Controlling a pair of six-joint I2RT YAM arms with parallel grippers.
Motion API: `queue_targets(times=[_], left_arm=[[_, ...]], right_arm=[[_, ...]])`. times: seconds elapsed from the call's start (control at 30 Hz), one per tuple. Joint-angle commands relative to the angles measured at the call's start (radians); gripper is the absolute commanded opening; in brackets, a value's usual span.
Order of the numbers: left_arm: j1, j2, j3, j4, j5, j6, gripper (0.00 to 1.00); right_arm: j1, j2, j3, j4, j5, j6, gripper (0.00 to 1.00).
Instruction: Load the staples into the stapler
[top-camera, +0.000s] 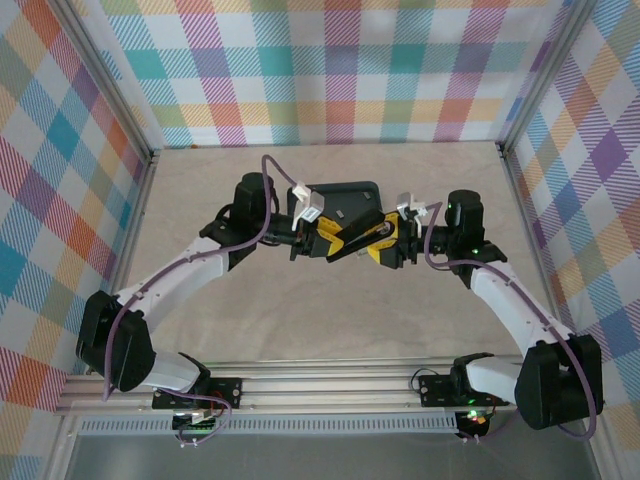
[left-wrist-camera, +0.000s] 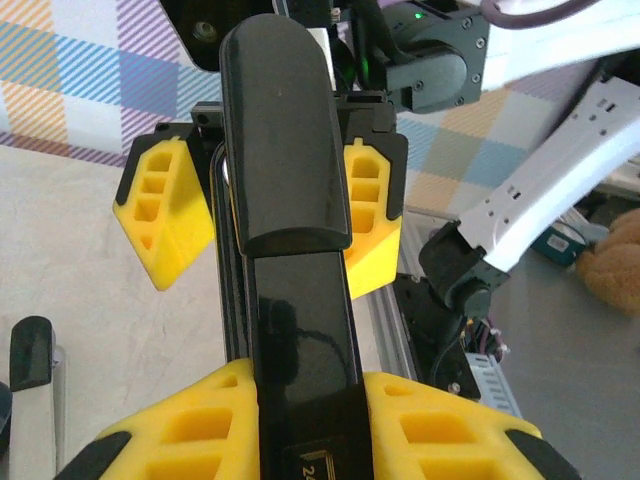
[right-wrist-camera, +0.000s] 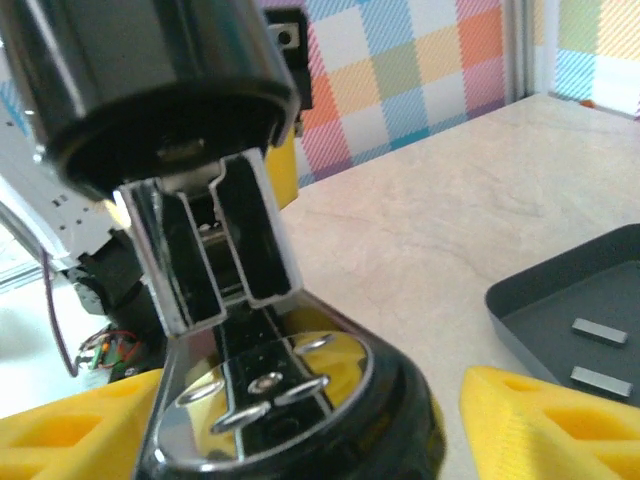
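Stapler (top-camera: 347, 236) held above mid-table, between the two arms. Left gripper (left-wrist-camera: 305, 400): jaws nearly closed, the yellow fingers (left-wrist-camera: 195, 430) clamped on both sides of the stapler's black body. Left arm: elbow out at the near left, white forearm reaching far and rightward to the centre, wrist turned inward.

Stapler: long axis roughly left to right, from one gripper to the other. The black cover is swung up off the base, and the chrome magazine channel stands exposed in the right wrist view.

Right gripper (right-wrist-camera: 300, 430): jaws wide apart, one yellow finger on each side of the stapler's base. A narrow gap shows beside the finger nearer the tray, so the jaws straddle this end and do not clamp it. Right arm: mirror of the left, elbow at the near right, forearm reaching far and leftward to the centre.

Dark grey tray (top-camera: 350, 192) rests on the table just beyond the grippers, partly hidden by them. Two staples (right-wrist-camera: 600, 332) lie flat in it, parallel and close together, long axes running across the right wrist view.
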Motion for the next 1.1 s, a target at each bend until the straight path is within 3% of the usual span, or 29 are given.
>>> queue_targets(times=[0.0, 0.13, 0.43, 0.5, 0.8, 0.87, 1.07], left_arm=[[0.009, -0.002, 0.091, -0.202, 0.093, 0.243, 0.00], [0.009, 0.015, 0.132, -0.311, 0.117, 0.334, 0.00], [0.009, 0.045, 0.164, -0.359, 0.125, 0.366, 0.00], [0.009, 0.048, 0.165, -0.359, 0.127, 0.365, 0.00], [0.009, 0.066, 0.188, -0.355, 0.146, 0.351, 0.00], [0.009, 0.067, 0.188, -0.354, 0.145, 0.349, 0.00], [0.009, 0.072, 0.188, -0.356, 0.134, 0.341, 0.00]], right_arm=[[-0.004, -0.022, 0.055, -0.164, -0.083, -0.244, 0.72], [-0.004, 0.008, 0.117, -0.321, -0.118, -0.366, 0.71], [-0.004, 0.047, 0.136, -0.329, -0.191, -0.371, 0.71], [-0.003, 0.057, 0.144, -0.350, -0.209, -0.377, 0.67], [-0.001, 0.085, 0.148, -0.400, -0.187, -0.405, 0.65], [0.000, 0.084, 0.147, -0.399, -0.190, -0.405, 0.61], [0.000, 0.082, 0.150, -0.398, -0.208, -0.403, 0.37]])
